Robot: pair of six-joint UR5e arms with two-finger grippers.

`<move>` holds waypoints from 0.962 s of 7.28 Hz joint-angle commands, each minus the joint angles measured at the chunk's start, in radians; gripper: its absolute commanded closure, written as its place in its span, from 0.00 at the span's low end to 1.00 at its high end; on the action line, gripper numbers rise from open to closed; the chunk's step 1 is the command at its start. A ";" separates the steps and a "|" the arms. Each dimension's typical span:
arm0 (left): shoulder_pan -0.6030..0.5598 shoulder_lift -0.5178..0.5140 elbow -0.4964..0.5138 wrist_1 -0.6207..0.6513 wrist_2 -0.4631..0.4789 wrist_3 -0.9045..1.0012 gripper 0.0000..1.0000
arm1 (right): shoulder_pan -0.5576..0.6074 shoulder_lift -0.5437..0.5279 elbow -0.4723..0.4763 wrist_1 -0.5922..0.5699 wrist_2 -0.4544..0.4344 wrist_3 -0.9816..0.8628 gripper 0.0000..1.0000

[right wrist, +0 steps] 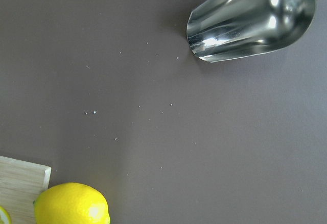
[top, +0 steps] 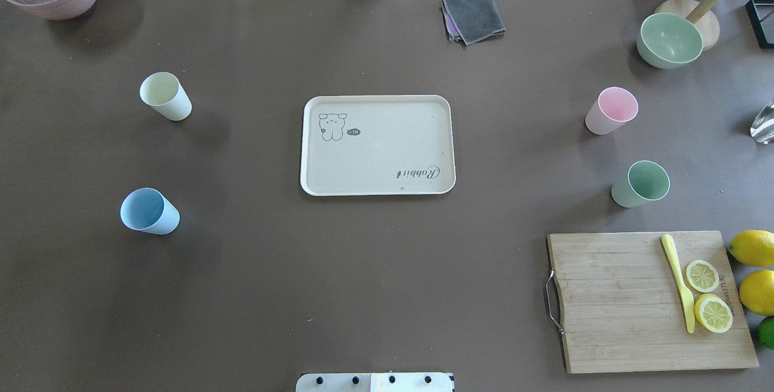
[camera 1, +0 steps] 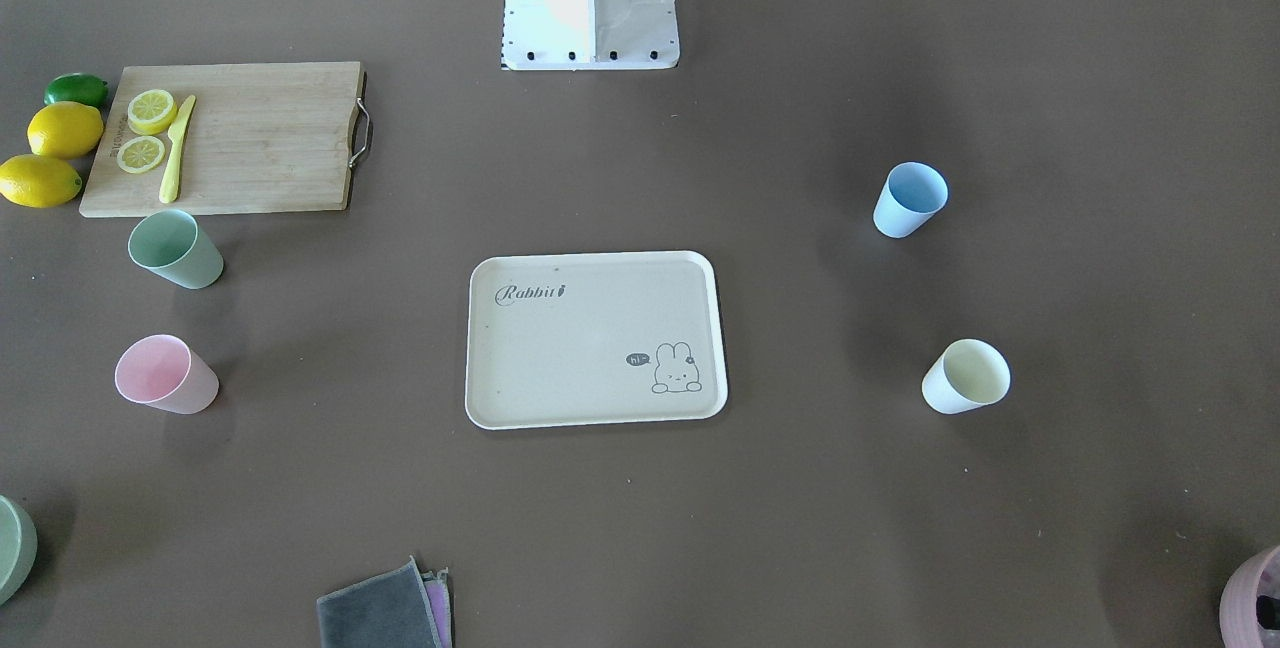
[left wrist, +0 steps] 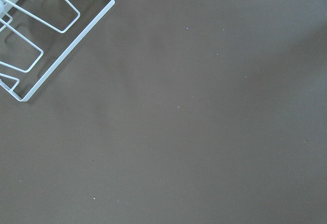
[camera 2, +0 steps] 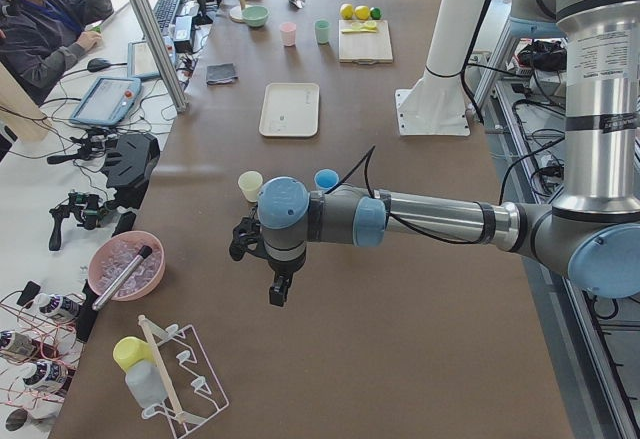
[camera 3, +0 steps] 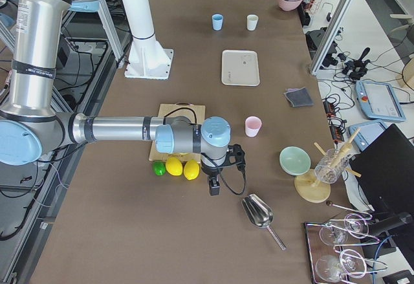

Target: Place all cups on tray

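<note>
Tray (top: 387, 150): cream, rimmed, you see it flat mid-table.
Blue cup (top: 149, 212), yellow cup (top: 165, 96): upright, well left of it.
Pink cup (top: 611, 111), green cup (top: 641, 184): upright, well right.

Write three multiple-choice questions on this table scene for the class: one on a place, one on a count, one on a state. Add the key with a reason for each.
1. Which cup stands nearest the cutting board?
A. the pink cup
B. the sage green cup
C. the light blue cup

2. How many lemon slices lie on the board?
A. one
B. two
C. four

3. How does the pale yellow cup stand?
A. upright, mouth up
B. upside down
C. stacked inside another cup

Key:
1 B: it stands just off the board's far edge.
2 B: two cut rounds lie beside the yellow knife.
3 A: its open mouth faces up and it stands alone.
</note>
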 commanded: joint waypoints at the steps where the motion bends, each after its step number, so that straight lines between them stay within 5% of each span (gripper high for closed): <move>1: -0.002 0.001 -0.011 0.001 -0.005 0.000 0.02 | -0.002 0.000 0.000 0.000 0.000 -0.001 0.00; 4: 0.002 0.058 -0.086 0.000 0.000 0.000 0.02 | -0.002 -0.003 0.000 0.006 0.011 -0.001 0.00; 7: -0.001 0.042 -0.110 -0.018 -0.003 -0.003 0.02 | 0.000 -0.041 -0.037 0.358 0.080 0.016 0.00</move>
